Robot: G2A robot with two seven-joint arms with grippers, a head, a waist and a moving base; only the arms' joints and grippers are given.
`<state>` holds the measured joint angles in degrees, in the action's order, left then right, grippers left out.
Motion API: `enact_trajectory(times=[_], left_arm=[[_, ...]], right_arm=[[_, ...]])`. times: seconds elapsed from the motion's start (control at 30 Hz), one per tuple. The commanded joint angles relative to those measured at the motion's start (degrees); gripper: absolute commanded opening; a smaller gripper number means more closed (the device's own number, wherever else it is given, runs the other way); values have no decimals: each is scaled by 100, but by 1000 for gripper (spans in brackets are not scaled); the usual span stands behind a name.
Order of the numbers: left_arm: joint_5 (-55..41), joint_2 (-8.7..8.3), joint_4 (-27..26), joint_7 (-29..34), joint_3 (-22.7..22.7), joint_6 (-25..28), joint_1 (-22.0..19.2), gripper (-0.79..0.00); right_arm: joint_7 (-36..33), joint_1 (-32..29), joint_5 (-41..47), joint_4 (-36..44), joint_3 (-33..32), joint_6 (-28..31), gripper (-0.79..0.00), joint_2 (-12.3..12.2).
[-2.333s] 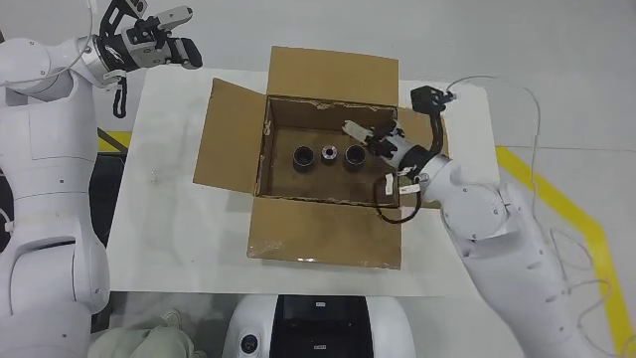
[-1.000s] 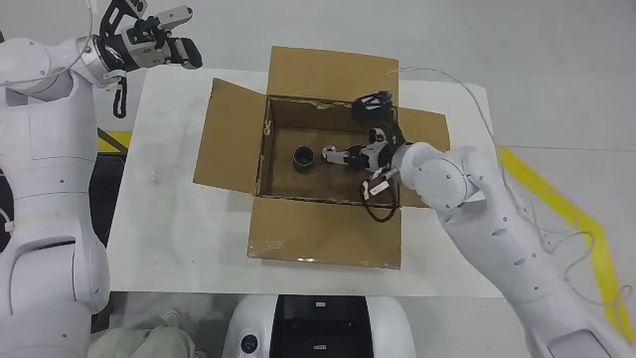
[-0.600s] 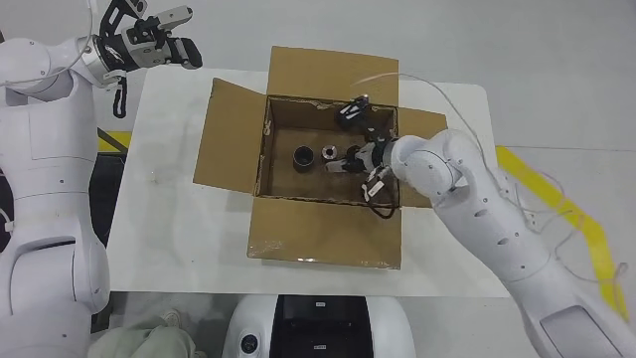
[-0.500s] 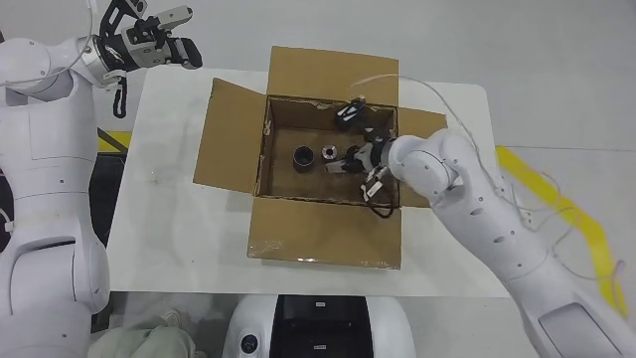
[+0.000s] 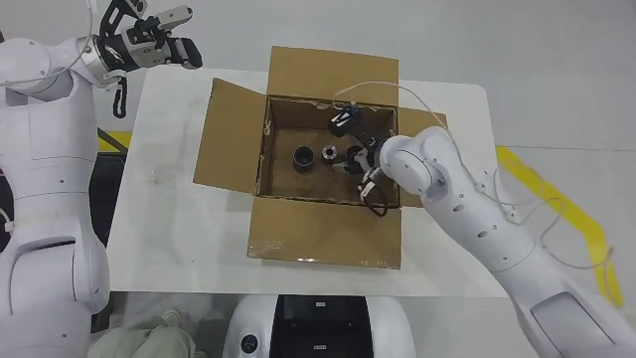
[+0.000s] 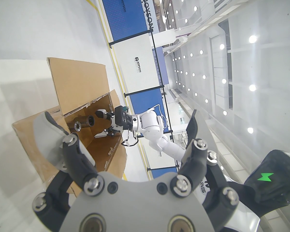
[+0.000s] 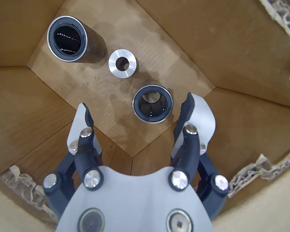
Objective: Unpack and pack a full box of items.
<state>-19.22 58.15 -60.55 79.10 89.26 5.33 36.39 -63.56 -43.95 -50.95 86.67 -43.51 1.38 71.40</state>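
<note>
Right hand (image 7: 136, 103) inside box (image 5: 328, 234) mid-table (image 5: 169, 209), spread open over short dark bearing (image 7: 152, 107). Silver bushing (image 7: 122, 63) and tall bearing (image 7: 70, 40) lined toward 9 o'clock. Left hand (image 5: 191, 38) open, 10 o'clock corner.

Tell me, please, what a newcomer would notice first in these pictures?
The open cardboard box in the middle of the white table draws the eye, with three metal parts standing in a row on its floor: a dark linear bearing, a silver bushing and a second linear bearing. The right pincer hangs open inside the box by the second linear bearing, while the left pincer is held open by the table's far left corner.
</note>
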Motion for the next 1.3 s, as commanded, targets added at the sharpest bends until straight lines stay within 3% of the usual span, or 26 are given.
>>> enact_trajectory(times=[0.0,0.07,0.73,0.97,1.03,1.07,1.2,1.27], left_arm=[[0,0,0,0,0,0,0,0],[0,0,0,0,0,0,0,0],[0,0,0,0,0,0,0,0],[0,0,0,0,0,0,0,0],[0,0,0,0,0,0,0,0],[0,0,0,0,0,0,0,0],[0,0,0,0,0,0,0,0],[0,0,0,0,0,0,0,0]], right_arm=[[-63,61,-54,-96,68,24,-142,29],[-120,124,-102,-188,138,24,-194,63],[-197,541,-30,-1116,485,176,-135,379],[-183,689,73,-1472,565,267,-175,495],[-185,719,112,-1560,580,302,-222,523],[-192,734,127,-1596,587,318,-326,537],[-227,779,137,-1685,603,360,-597,577],[-222,785,98,-1679,582,325,-785,584]])
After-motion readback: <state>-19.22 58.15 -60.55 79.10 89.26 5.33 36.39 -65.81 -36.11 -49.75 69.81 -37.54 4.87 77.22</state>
